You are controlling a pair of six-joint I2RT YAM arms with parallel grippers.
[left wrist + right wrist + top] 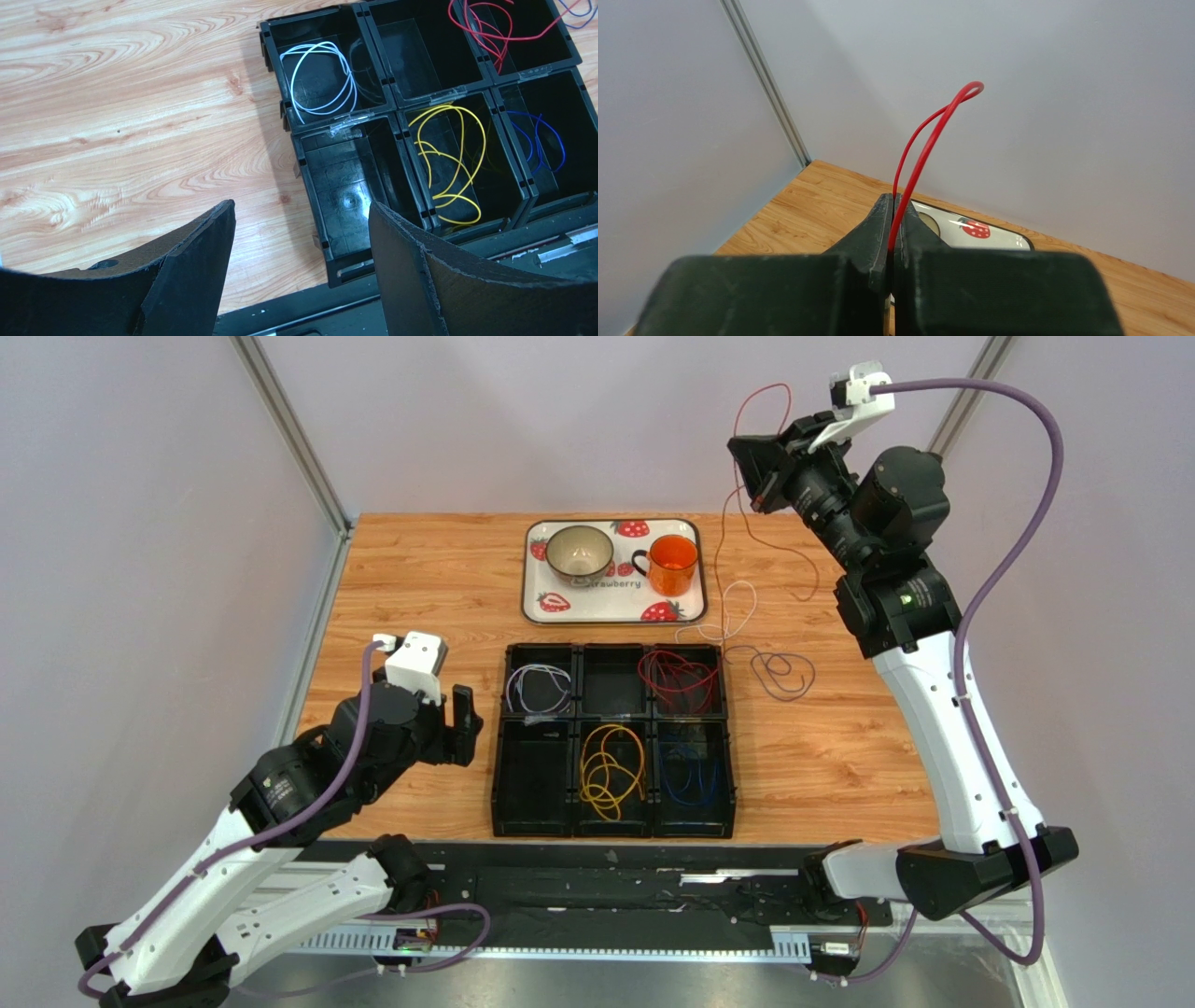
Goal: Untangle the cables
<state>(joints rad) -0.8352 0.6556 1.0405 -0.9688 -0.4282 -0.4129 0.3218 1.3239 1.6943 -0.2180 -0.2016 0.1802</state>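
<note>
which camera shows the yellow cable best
The left wrist view: the yellow cable lies close and sharp, its loops clear inside the black tray. The top view shows it whole but small. The right wrist view does not show it.

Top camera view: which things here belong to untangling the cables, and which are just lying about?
Belongs to the job:
red cable pinched in the right end effector
loose cables right of the bin
black compartment bin holding a white cable, binned red cable, yellow cable, blue cable

Just lying about:
strawberry tray
bowl
orange mug
</note>
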